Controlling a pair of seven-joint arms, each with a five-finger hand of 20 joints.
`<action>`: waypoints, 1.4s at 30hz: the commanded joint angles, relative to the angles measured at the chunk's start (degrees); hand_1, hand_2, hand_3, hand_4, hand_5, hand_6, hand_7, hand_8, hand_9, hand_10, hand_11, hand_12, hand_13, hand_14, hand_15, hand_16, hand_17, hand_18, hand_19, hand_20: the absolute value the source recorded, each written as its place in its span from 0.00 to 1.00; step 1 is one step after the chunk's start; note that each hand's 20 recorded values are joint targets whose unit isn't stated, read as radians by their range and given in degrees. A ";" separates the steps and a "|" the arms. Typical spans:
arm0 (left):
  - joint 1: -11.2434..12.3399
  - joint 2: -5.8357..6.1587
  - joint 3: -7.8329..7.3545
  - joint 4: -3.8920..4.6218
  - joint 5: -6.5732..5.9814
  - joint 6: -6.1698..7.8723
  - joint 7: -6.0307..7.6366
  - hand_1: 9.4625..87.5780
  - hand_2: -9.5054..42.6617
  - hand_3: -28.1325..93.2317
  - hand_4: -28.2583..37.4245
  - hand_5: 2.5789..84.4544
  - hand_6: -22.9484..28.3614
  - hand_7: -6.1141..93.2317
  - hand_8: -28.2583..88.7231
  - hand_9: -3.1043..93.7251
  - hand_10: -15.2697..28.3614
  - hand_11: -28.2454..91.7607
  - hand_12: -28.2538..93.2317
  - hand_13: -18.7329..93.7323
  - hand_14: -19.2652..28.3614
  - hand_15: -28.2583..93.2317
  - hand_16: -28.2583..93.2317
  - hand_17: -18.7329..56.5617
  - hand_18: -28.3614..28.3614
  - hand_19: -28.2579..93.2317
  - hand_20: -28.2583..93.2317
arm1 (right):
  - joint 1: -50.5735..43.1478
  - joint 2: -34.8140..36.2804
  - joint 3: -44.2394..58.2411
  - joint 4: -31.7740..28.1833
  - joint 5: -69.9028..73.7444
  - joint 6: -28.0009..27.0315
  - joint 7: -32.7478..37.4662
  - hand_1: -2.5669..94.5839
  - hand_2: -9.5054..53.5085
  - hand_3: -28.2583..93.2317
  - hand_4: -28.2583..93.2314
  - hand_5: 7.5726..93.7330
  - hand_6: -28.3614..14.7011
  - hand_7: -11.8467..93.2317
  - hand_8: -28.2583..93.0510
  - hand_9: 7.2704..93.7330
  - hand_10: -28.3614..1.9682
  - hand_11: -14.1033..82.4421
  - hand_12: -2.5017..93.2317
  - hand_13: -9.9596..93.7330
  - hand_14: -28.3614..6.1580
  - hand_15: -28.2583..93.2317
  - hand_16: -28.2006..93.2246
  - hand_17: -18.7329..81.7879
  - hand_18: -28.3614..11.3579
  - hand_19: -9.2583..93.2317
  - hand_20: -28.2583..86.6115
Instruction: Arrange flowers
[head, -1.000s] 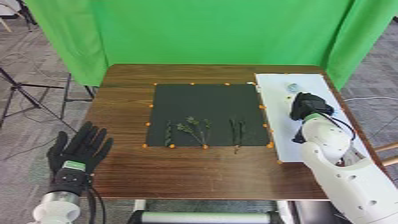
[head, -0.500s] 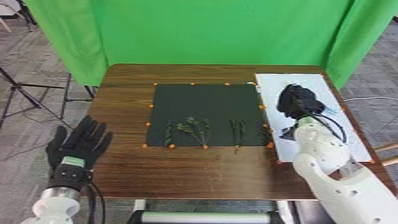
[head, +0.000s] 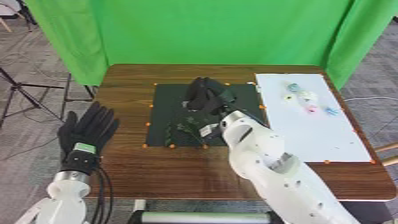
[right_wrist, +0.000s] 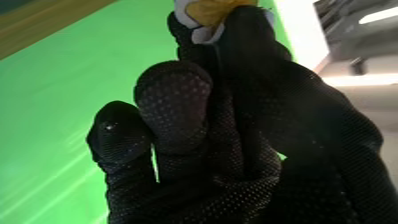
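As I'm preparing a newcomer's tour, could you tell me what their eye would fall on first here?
Probably the bright green fabric curtain behind the brown wooden table. Next, the black-gloved right hand over the dark rectangular sheet, pinching a white-and-yellow flower at its fingertips. Small pale blue, white and pink blossoms on the long white sheet at the right would likely follow.

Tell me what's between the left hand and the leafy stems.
In the head view, brown tabletop, orange dots edging the dark mat, and a strip of that mat lie between left hand and leafy stems.
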 joint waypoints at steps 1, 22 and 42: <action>-8.19 1.32 4.69 2.56 1.25 -0.70 -0.16 0.25 0.49 0.85 0.01 0.56 0.63 0.19 0.17 0.44 0.75 0.43 0.30 0.37 0.75 0.60 0.10 0.17 0.73 0.58 0.30 | 4.19 -7.13 -10.11 6.98 -4.07 3.50 2.13 0.79 0.10 0.61 0.08 0.75 0.60 0.33 0.25 0.89 0.66 0.24 0.39 0.82 0.65 0.75 0.50 0.66 0.31 1.00 0.62; -9.50 -0.20 5.33 3.23 2.85 -0.32 -2.82 0.27 0.48 0.86 0.01 0.59 0.67 0.25 0.16 0.48 0.90 0.51 0.30 0.35 0.98 0.75 0.04 0.07 0.81 0.60 0.28 | 2.38 -10.83 -11.55 13.28 -15.58 -5.91 4.76 0.69 0.24 0.52 0.10 0.62 0.66 0.52 0.13 0.79 0.62 0.37 0.20 0.84 0.70 0.71 0.50 0.68 0.31 1.00 0.57; -8.99 0.23 5.18 2.85 1.90 -0.18 -1.99 0.27 0.47 0.87 0.01 0.57 0.66 0.26 0.16 0.45 0.89 0.50 0.31 0.34 1.00 0.74 0.06 0.07 0.82 0.60 0.30 | 2.06 -10.57 -10.61 11.56 -14.89 -6.27 5.77 0.64 0.15 0.53 0.14 0.50 0.59 0.33 0.11 0.71 0.54 0.39 0.18 0.82 0.67 0.73 0.49 0.67 0.28 1.00 0.55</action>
